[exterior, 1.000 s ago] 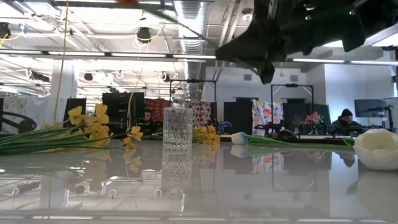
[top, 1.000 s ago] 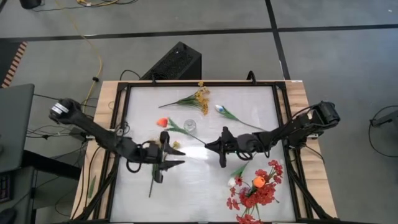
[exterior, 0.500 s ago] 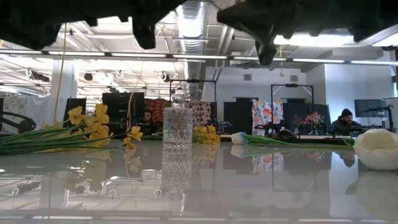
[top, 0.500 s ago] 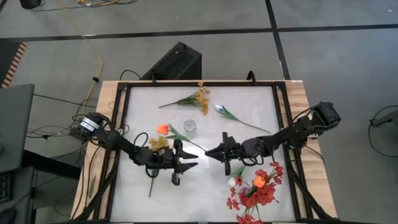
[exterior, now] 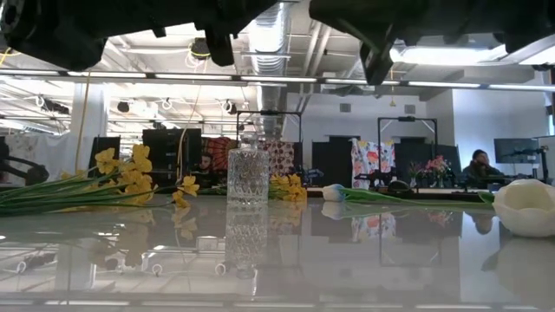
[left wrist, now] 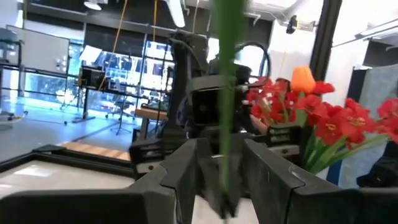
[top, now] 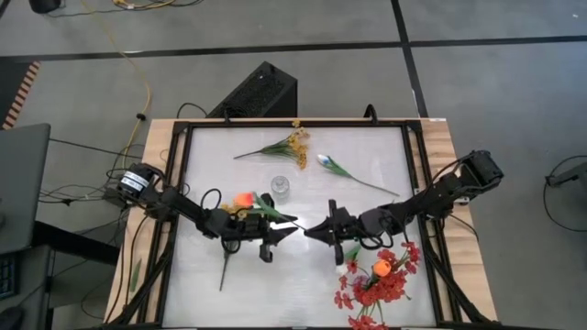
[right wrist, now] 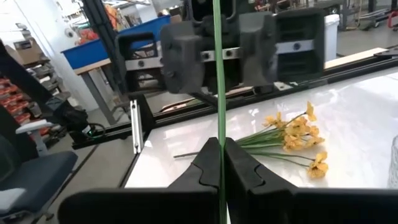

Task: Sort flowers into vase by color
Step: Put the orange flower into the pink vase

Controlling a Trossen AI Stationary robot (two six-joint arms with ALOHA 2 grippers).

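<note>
From above, an orange tulip bud on a long green stem (top: 246, 202) is seen held over the white table (top: 385, 156) between the left gripper (top: 280, 232) and the right gripper (top: 316, 233), near the clear cut-glass vase (top: 280, 187). In the left wrist view, the stem is seen passing between the left fingers (left wrist: 267, 177), which are closed partway on it. In the right wrist view, the right fingers (right wrist: 239, 165) are pressed together on the thin stem.

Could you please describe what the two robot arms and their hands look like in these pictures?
Both arms are dark, slim and jointed. The left hand and the right hand each end in two black, wedge-shaped fingers. The left arm's base joint shows white stripes.
</note>
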